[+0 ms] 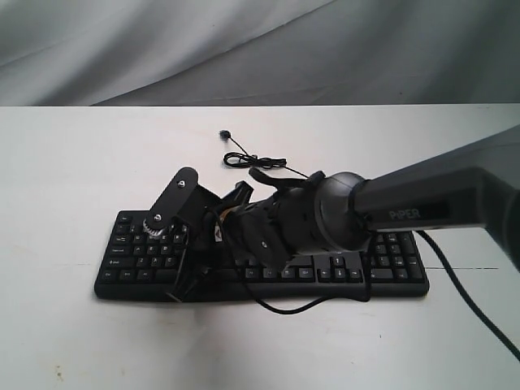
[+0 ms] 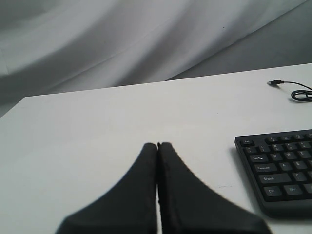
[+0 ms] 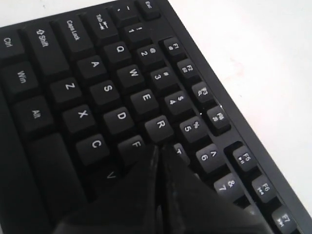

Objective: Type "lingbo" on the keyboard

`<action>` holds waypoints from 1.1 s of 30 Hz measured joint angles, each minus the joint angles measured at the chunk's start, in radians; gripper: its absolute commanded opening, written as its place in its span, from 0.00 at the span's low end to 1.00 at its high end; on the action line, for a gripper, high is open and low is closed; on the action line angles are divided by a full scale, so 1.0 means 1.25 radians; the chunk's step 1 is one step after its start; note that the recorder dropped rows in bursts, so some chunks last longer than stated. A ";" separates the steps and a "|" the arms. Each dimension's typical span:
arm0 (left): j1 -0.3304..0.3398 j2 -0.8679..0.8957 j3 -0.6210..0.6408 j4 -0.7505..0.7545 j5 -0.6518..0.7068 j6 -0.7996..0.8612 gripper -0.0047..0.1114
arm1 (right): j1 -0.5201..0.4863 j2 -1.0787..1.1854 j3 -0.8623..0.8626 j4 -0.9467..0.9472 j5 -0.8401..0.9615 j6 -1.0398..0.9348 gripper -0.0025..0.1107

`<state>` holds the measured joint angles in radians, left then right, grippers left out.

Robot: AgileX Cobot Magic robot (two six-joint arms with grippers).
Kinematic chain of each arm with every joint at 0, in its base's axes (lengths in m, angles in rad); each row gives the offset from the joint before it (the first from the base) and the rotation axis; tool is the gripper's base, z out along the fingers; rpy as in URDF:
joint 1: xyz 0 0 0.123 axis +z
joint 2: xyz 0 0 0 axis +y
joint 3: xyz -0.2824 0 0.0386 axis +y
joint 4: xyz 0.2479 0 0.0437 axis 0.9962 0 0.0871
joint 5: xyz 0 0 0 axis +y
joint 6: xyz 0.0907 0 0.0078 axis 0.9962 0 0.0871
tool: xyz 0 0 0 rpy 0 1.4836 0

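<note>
The black keyboard (image 1: 396, 262) lies across the white table (image 1: 65, 162), parallel to its front edge. My right arm reaches over it from the right. The right gripper (image 1: 199, 262) is shut and empty, and points down at the left half of the keys. In the right wrist view the keyboard (image 3: 92, 92) fills most of the picture. There the gripper (image 3: 158, 147) has its tips down among the F, R and T keys and hides the key below them. My left gripper (image 2: 157, 145) is shut and empty over bare table to the left of the keyboard (image 2: 280, 168). It is outside the exterior view.
The keyboard's thin black cable (image 1: 253, 160) lies coiled behind it with its USB plug (image 1: 225, 134) loose on the table; the plug (image 2: 275, 83) also shows in the left wrist view. A second black cable (image 1: 467, 296) trails from the right arm. Grey cloth (image 1: 244, 49) hangs behind.
</note>
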<state>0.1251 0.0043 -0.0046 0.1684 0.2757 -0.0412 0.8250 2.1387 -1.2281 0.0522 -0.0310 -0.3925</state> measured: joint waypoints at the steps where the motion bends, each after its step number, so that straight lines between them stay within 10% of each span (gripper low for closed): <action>1: 0.000 0.000 0.000 0.000 0.000 0.000 0.04 | 0.000 0.002 0.000 0.000 0.000 0.000 0.02; 33: 0.000 0.000 0.000 0.000 0.000 0.000 0.04 | -0.014 -0.070 0.048 -0.006 0.037 0.000 0.02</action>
<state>0.1251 0.0043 -0.0046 0.1684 0.2757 -0.0412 0.8078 2.0514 -1.1687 0.0444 0.0157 -0.3925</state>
